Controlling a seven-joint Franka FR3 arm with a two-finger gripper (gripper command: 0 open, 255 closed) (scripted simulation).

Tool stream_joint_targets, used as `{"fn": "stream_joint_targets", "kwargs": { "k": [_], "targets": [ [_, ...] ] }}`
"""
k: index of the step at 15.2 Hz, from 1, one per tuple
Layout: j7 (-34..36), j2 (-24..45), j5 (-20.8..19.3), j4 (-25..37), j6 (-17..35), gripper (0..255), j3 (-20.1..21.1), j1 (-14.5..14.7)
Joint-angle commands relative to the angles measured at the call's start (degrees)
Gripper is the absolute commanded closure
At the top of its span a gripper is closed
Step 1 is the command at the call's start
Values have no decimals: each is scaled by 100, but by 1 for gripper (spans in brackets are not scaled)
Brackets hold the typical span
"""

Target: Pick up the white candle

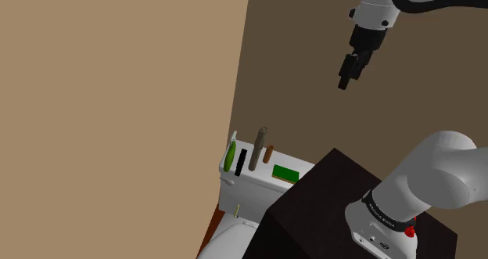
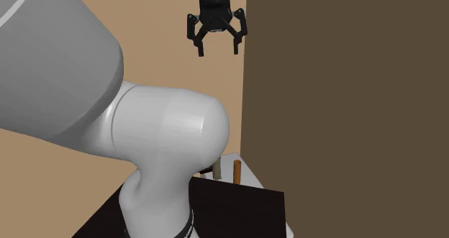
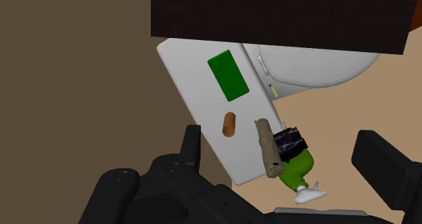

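Hovering high, gripper [image 2: 217,51] spread wide | candle [image 1: 260,149] upright on tank [image 1: 252,178], between black box [image 1: 242,161] and brown stub [image 1: 268,153] | risk: tight neighbours, descent could clip one and topple the tall candle.

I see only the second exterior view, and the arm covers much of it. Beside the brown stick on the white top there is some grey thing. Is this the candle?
Observer: Likely. The shoulder view shows a tall grey-tan candle upright on a toilet tank, next to the brown stick.
Operator: Stands anything on its other side?
Observer: A black item, then a green bottle at the tank's end.
Operator: Is the tool near it?
Observer: No. The tool hangs high above, and the wrist view has the candle ahead between the open fingers, untouched.
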Motion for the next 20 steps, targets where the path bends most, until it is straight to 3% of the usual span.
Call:
{"fn": "stream_joint_targets", "kwargs": {
  "k": [1,11,20],
  "targets": [
    [0,0,0,0,0,0,0,0],
    [168,1450,187,-599,2103,0,20,155],
    [231,3325,371,-412,3849,0,77,299]
  ]
}}
